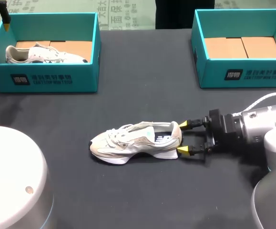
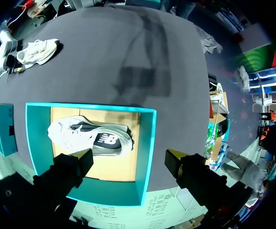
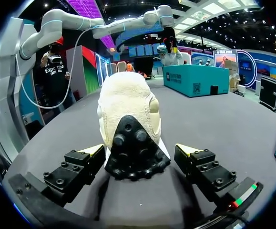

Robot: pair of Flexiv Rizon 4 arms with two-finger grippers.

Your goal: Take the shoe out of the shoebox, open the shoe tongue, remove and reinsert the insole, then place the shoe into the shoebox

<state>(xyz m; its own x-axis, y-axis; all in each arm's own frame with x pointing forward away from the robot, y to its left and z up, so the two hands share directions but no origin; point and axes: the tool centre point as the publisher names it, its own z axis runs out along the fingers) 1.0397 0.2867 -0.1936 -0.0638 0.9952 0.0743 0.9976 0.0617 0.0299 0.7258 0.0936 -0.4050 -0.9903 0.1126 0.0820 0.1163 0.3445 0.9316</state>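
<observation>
A cream sneaker (image 1: pixel 135 140) stands on its sole in the middle of the dark table, toe to the left. My right gripper (image 1: pixel 184 138) is at its heel, open, one yellow tip on each side. In the right wrist view the heel (image 3: pixel 130 119) sits between the open fingers of the gripper (image 3: pixel 140 150), with small gaps on both sides. A second sneaker (image 1: pixel 42 53) lies in the left teal shoebox (image 1: pixel 47 78). My left gripper (image 1: pixel 5 21) hangs open above that box's far left corner; its wrist view shows the gripper (image 2: pixel 128 160) over the boxed sneaker (image 2: pixel 92 136).
A second teal shoebox (image 1: pixel 242 78) at the back right holds only brown cardboard. Bare dark tabletop surrounds the sneaker. White rounded robot bodies fill the front left and front right corners of the head view.
</observation>
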